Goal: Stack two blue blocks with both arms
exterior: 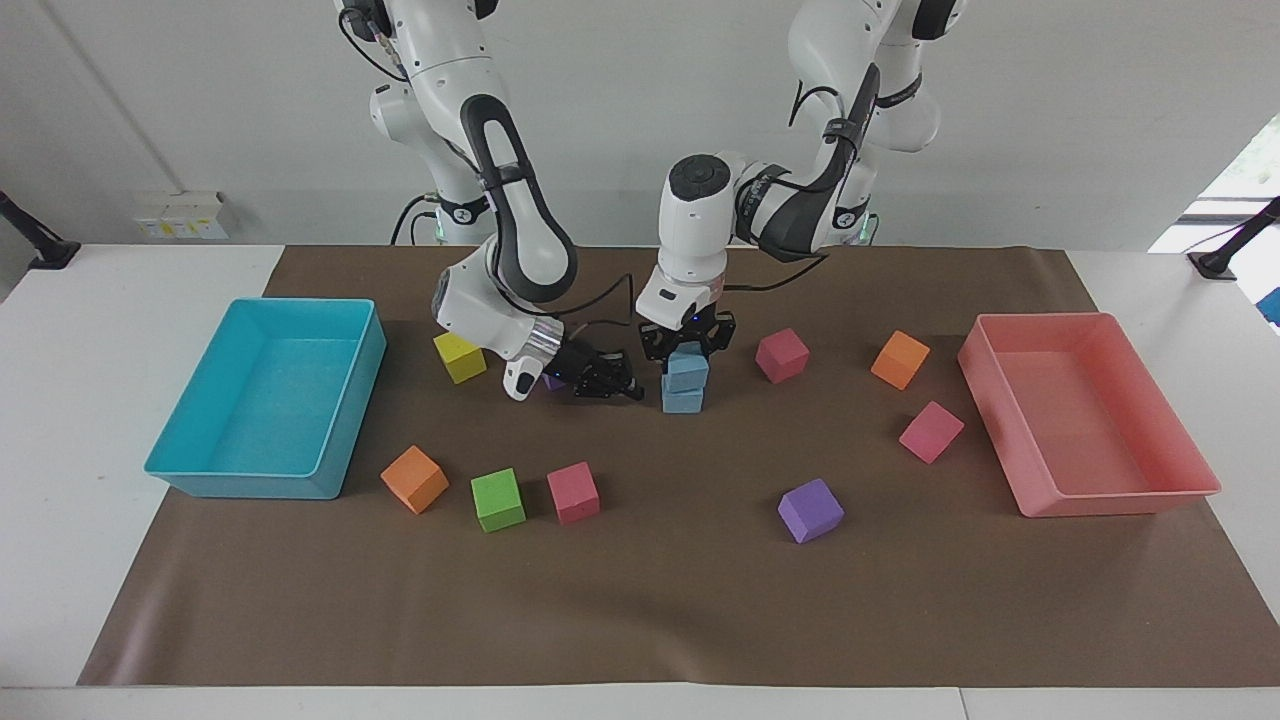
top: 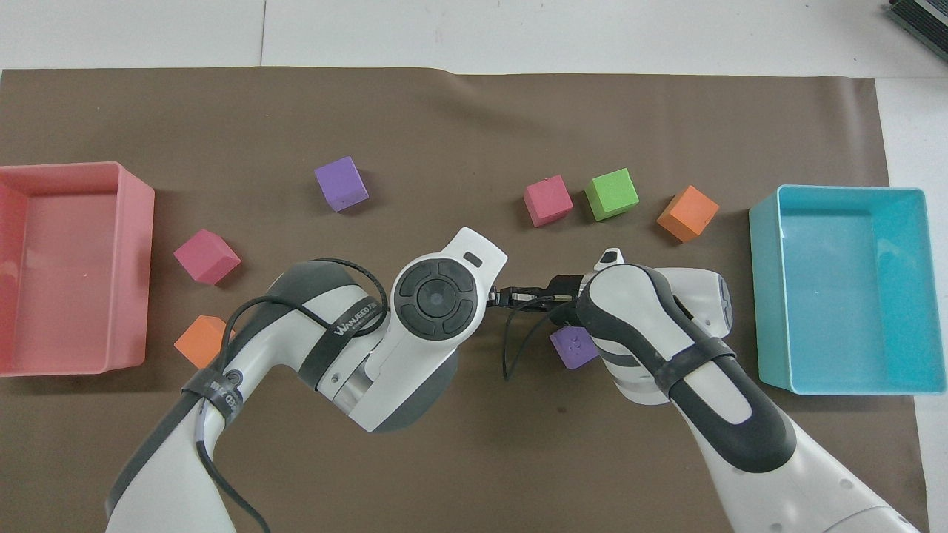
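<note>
Two light-blue blocks stand stacked near the middle of the mat, the upper blue block (exterior: 686, 373) resting on the lower blue block (exterior: 682, 401). My left gripper (exterior: 687, 352) comes straight down from above and is shut on the upper block. My right gripper (exterior: 625, 388) lies low just above the mat beside the stack, toward the right arm's end, shut and holding nothing. In the overhead view the stack and the left gripper are hidden under the left arm's wrist (top: 437, 296), while the right gripper (top: 511, 297) points at that wrist.
A cyan tray (exterior: 350, 400) and a pink tray (exterior: 1100, 500) sit at the two ends of the mat. Several loose cubes lie around, among them a yellow cube (exterior: 459, 357), a purple cube (top: 573, 346) under the right wrist, and a pink cube (exterior: 782, 355) beside the stack.
</note>
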You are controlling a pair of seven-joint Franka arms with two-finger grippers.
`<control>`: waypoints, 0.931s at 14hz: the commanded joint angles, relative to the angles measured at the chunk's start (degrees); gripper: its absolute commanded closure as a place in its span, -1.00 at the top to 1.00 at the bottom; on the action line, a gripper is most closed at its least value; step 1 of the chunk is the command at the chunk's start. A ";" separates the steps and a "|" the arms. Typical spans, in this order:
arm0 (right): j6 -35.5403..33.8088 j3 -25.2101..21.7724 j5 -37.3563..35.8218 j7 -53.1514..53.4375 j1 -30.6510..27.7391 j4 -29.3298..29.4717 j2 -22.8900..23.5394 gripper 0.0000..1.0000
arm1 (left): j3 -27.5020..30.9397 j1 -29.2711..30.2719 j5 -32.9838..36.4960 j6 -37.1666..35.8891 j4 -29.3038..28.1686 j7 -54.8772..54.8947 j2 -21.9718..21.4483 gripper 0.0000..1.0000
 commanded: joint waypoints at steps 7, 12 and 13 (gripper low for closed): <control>0.13 0.36 2.16 -2.90 -0.38 -0.09 -0.08 -1.00 | 1.06 -1.26 0.88 -1.18 1.40 9.75 0.27 0.22; 0.22 0.28 2.16 -2.90 -0.29 -0.09 -0.08 -1.00 | 1.06 -1.26 0.88 -0.74 1.49 10.81 0.97 0.23; 0.22 0.28 2.16 -2.90 -0.29 -0.09 -0.08 -1.00 | 1.06 -1.26 0.71 -0.83 1.49 10.73 0.97 0.22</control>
